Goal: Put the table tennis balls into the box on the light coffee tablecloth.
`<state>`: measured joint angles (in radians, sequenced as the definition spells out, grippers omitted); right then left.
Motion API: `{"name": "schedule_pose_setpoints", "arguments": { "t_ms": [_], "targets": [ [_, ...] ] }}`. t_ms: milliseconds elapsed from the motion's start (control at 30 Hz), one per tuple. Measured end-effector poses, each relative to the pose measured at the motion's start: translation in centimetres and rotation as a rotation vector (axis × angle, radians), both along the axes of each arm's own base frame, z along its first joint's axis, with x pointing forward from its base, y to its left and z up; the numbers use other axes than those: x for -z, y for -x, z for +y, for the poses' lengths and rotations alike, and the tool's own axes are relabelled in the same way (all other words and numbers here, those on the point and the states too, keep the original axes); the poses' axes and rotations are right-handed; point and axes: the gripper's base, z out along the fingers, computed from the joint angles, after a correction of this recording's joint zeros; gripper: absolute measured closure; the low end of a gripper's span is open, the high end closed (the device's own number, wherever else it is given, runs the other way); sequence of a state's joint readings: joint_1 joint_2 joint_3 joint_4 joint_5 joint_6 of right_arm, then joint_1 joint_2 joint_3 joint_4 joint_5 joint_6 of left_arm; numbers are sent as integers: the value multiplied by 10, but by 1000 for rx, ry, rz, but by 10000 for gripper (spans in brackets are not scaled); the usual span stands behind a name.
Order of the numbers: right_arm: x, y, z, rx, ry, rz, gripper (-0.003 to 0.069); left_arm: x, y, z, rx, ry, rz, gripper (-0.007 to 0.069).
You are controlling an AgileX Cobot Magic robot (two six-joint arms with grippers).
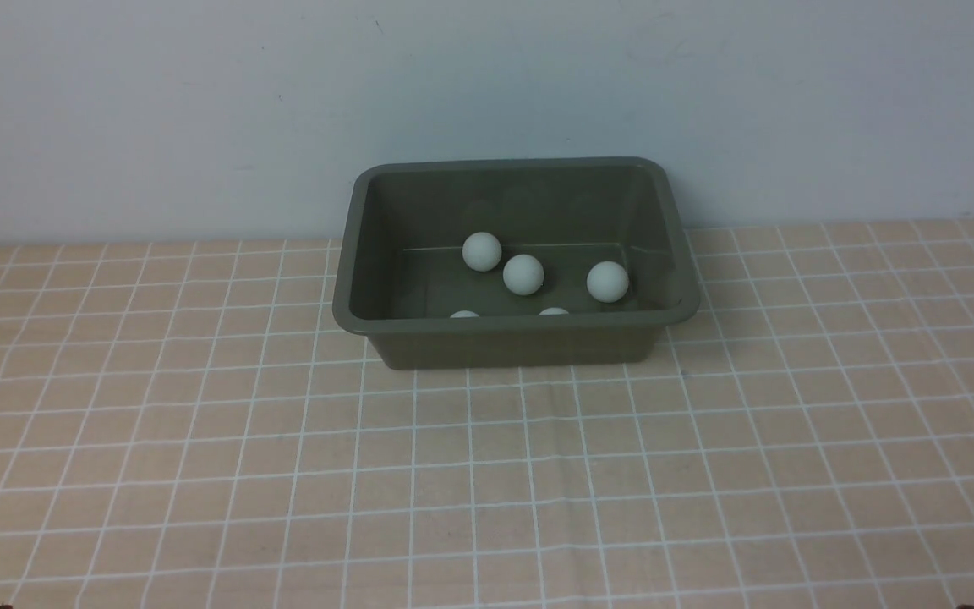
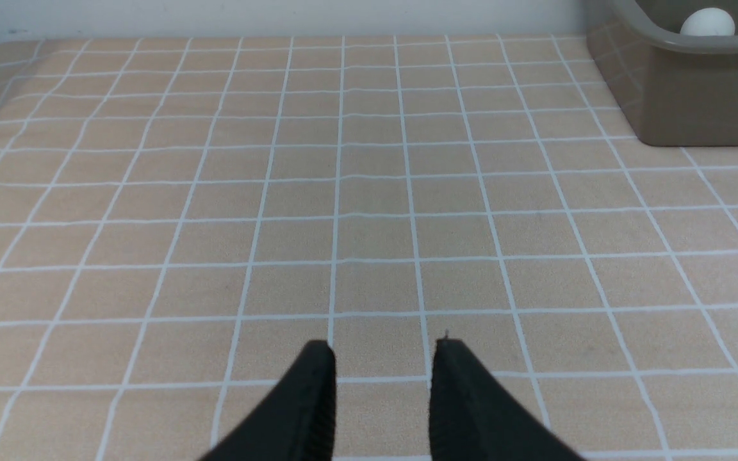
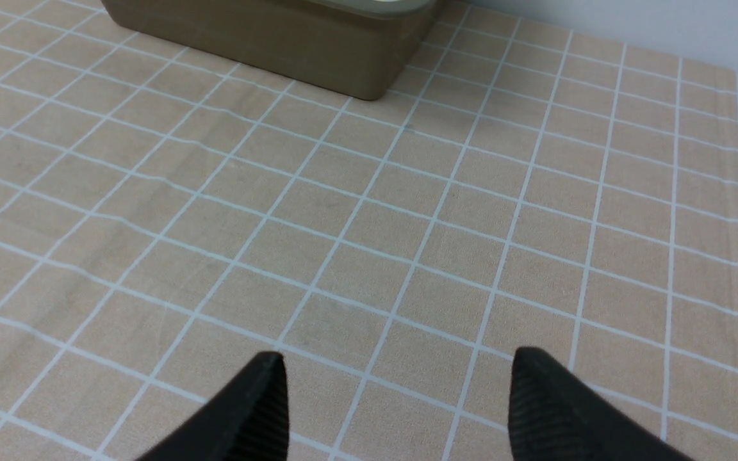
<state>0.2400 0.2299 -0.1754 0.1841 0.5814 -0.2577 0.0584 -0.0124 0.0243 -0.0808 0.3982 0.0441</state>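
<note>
Nearest to me, both arms sit low and pulled back over bare cloth. From its wrist camera, my left gripper (image 2: 382, 358) shows two black fingertips with a narrow gap between them and nothing in it. My right gripper (image 3: 398, 374) has its fingertips spread much wider, also holding nothing. Neither arm appears in the front view.

Under and ahead of both grippers lies the light coffee tablecloth (image 1: 199, 474), a peach-tan cloth crossed by thin white lines into small squares. I see no loose ball anywhere on it in any view. It has soft ripples toward the right arm's side.

Farther off, near the back wall, stands the box (image 1: 352, 288), an olive-grey tub with a flared rim, resting flat on the cloth. Inside it are the table tennis balls (image 1: 523, 274): three sit in full sight on the floor of the tub, and the tops of two more just show above the near wall. That makes five, all inside.

I judge the task as good as finished. The step now is simply to keep both arms parked clear of the box. Doing that well means no sweeping moves near the rim, since a nudge could tip the light tub or bounce a ball out.
</note>
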Motion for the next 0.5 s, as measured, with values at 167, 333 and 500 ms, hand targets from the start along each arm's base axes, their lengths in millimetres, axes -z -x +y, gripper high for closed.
{"name": "schedule_pose_setpoints", "arguments": {
  "t_ms": [167,333,500],
  "targets": [
    [-6,-2,-1,15,0,-78,231,0,0,0,0,0,0,463],
    [-18,-5,-11,172,-51,-207,231,0,0,0,0,0,0,463],
    [-20,1,-20,320,-76,-250,231,0,0,0,0,0,0,463]
  ]
}}
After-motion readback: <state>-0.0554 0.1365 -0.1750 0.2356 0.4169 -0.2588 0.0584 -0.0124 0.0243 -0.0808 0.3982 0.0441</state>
